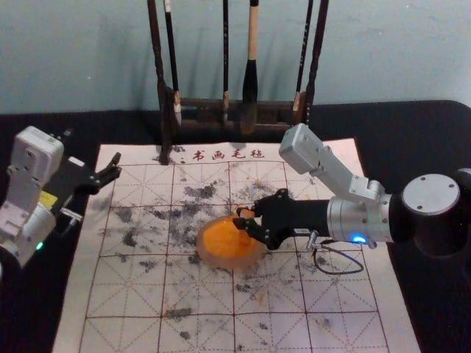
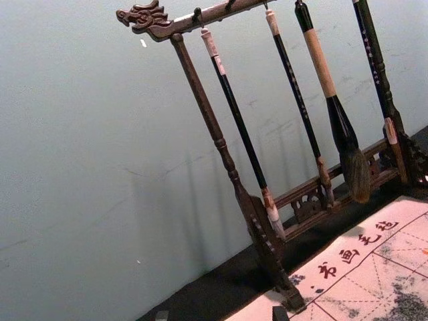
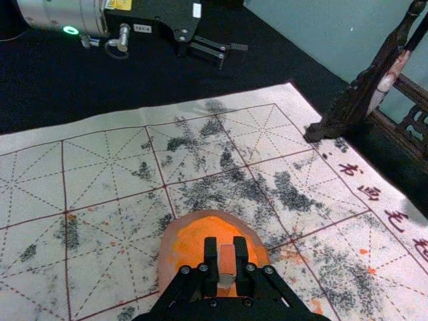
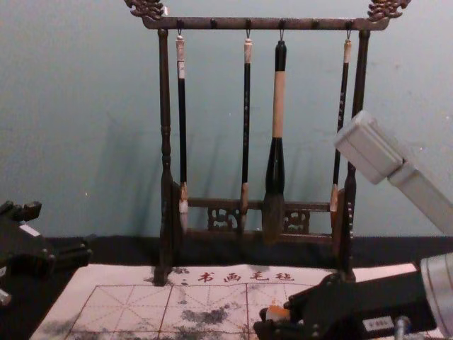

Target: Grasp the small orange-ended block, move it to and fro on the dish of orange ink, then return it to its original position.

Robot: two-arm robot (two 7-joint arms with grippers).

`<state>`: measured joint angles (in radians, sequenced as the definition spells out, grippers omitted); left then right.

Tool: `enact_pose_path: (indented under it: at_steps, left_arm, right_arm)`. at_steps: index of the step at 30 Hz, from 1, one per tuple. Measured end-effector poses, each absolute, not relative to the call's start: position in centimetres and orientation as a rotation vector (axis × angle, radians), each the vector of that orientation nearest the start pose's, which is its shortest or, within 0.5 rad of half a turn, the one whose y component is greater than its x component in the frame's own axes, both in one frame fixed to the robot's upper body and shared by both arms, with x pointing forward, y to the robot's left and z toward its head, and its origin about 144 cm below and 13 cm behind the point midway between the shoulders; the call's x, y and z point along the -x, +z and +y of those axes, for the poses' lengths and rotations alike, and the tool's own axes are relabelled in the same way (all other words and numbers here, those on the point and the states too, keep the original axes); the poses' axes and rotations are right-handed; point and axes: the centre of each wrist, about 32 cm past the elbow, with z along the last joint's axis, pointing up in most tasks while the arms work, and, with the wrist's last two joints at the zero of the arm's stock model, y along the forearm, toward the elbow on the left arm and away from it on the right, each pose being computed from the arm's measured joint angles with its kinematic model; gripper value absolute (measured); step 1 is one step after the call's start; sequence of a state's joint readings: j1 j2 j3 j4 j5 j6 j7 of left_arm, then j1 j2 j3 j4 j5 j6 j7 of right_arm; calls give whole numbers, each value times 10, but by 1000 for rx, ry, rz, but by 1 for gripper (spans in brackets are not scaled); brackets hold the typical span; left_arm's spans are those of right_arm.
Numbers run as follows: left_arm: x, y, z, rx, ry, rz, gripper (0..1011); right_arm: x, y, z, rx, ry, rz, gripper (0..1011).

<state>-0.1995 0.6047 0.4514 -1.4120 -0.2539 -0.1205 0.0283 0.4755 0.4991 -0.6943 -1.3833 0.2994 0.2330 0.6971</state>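
Observation:
My right gripper [image 1: 246, 220] is over the back right part of the dish of orange ink [image 1: 212, 259], shut on the small block [image 1: 246, 212]. In the right wrist view, the block [image 3: 227, 259] is held between both fingers of the gripper [image 3: 227, 271], with the dish [image 3: 167, 261] beneath. From the chest view, the block [image 4: 277, 313] shows its orange part uppermost at the tips of the right gripper [image 4: 274, 324]. Whether it touches the ink, I cannot tell. My left gripper [image 1: 110, 170] is parked open beside the mat's back left corner; its tips [image 2: 221, 315] show in the left wrist view.
A dark wooden rack [image 4: 165, 149] with several hanging brushes stands at the mat's back edge. The white gridded mat [image 1: 125, 294], spotted with dark ink marks, lies on a black tablecloth [image 1: 412, 132]. A wall [image 1: 81, 59] rises behind.

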Motion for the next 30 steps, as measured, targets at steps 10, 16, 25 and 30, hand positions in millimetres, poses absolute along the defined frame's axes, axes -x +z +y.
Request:
enact_pose_path:
  at_steps: [10,16,25,30]
  left_arm:
    - [-489,1140,310,-304,1248,-285,1001]
    - [-489,1140,310,-304,1248,-285,1001]
    - [-489,1140,310,-304,1248,-285,1001]
    - [-489,1140,310,-304,1248,-285,1001]
  right_arm:
    - [-536,1184,-216,468,-393,7,109]
    - [-537,1182,-207,462,-374,9,109]
    - [-539,1179,-198,461,-361,11,109]
    - [-543,1178,-192,456,-365,16,109]
